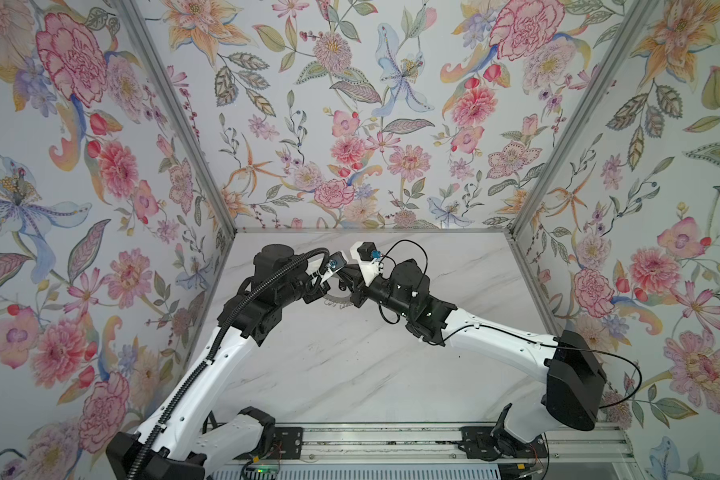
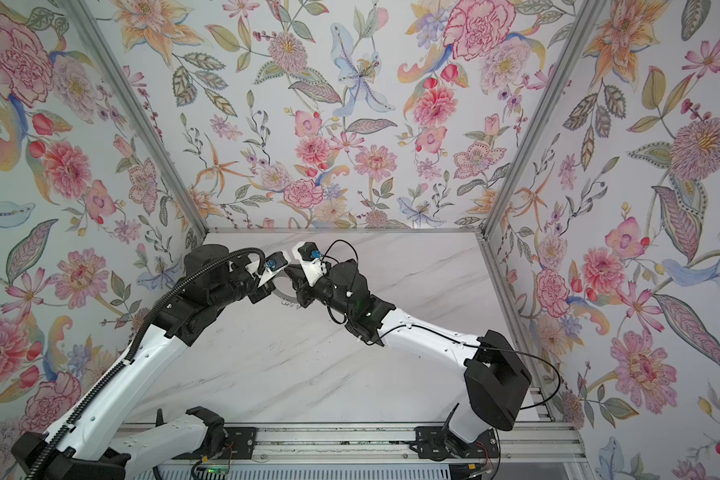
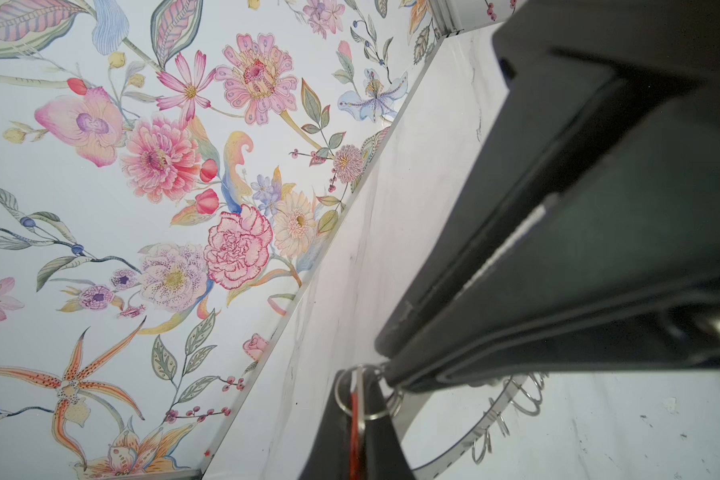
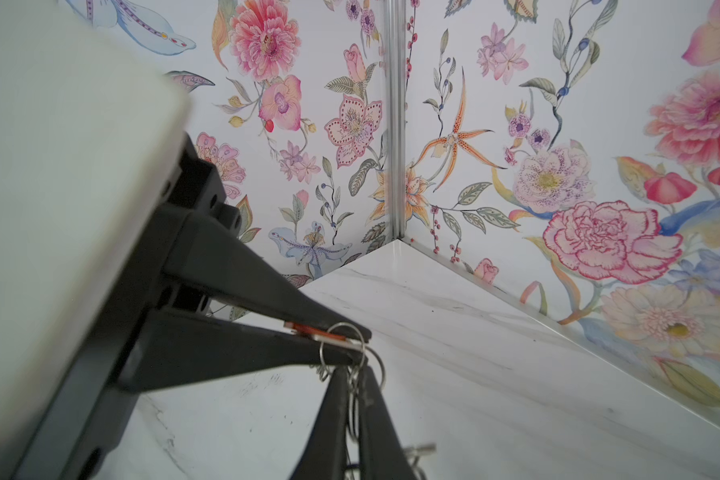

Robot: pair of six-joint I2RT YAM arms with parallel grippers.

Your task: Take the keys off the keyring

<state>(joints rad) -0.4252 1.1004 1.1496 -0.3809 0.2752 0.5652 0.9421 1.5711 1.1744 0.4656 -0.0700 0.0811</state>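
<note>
The keyring [image 3: 474, 432], a large flat silver ring rimmed with small wire loops, is held well above the marble tabletop [image 1: 350, 365] between the two arms. Only an arc of it shows in both top views [image 1: 336, 300] [image 2: 284, 296]. My left gripper [image 3: 356, 399] is shut on one of the keys, an orange-red fob [image 3: 355, 419] [image 4: 304, 329], whose small split ring [image 4: 344, 332] circles the fingertips. My right gripper [image 4: 352, 374] meets it tip to tip and is shut on small thin wire rings. The other keys are hidden.
Floral walls enclose the table on three sides, with the back wall behind the grippers. A metal rail [image 1: 371, 449] carrying both arm bases runs along the front edge. A small blurred silver piece [image 4: 422, 449] shows beside my right fingers.
</note>
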